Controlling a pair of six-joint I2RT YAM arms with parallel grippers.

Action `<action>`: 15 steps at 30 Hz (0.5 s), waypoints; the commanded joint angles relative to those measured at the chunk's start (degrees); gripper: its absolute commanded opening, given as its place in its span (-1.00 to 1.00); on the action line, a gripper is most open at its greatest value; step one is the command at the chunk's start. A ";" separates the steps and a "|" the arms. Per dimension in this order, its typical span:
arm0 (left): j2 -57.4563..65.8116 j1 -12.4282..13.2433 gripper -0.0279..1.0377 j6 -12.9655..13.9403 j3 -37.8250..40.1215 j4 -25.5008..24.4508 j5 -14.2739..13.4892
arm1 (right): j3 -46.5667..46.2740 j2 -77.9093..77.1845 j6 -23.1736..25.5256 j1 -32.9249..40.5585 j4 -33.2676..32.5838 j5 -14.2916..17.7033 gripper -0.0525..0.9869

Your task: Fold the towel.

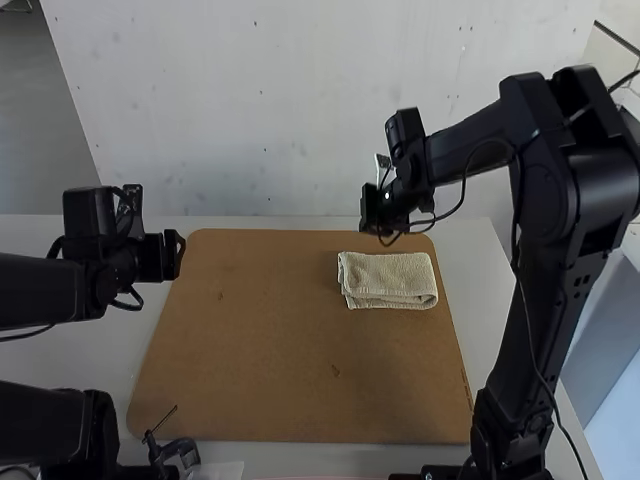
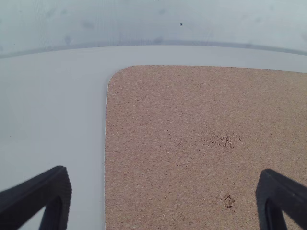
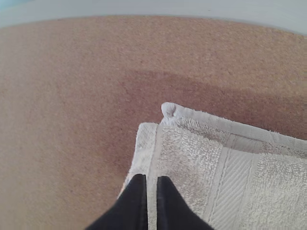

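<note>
A dark shape [image 1: 178,450] at the near left of the brown board [image 1: 255,340] is hard to make out. The towel [image 1: 395,280] lies folded on the board's far right part, its inner layers hidden. By the board's left edge, the left gripper [image 1: 178,255] has its fingers wide apart; near the far edge, the right gripper's [image 1: 372,222] fingers are almost together, only a slit between.

High view forward and down from behind; wrist views closer, downward; brown board [image 1: 260,350] in all.
</note>
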 commanded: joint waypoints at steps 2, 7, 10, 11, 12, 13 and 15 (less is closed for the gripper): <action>-0.70 -0.24 0.64 -0.31 -0.03 0.49 0.54 | -1.37 1.67 -3.13 0.64 -1.51 1.82 -0.86; -0.87 -0.24 0.64 -0.31 -0.03 0.49 0.45 | -3.75 2.64 -4.01 0.90 -2.39 1.82 -0.85; -0.87 -0.33 0.64 -0.31 -0.03 0.49 0.36 | -4.62 5.45 -4.01 0.81 -1.78 1.73 -0.85; -0.87 -0.33 0.64 -0.40 -0.03 0.49 0.36 | -4.80 5.98 -3.93 0.90 -1.16 1.65 -0.85; -0.87 -0.33 0.64 -0.31 -0.03 0.49 0.27 | -5.06 6.68 -3.75 0.90 -0.11 1.65 -0.85; -0.87 -0.33 0.64 -0.40 0.05 0.49 0.27 | -5.24 7.30 -3.66 1.08 0.68 1.65 -0.85; -0.96 -0.33 0.64 -0.31 0.05 0.49 0.27 | -5.15 8.79 -3.57 1.52 1.83 1.56 -0.85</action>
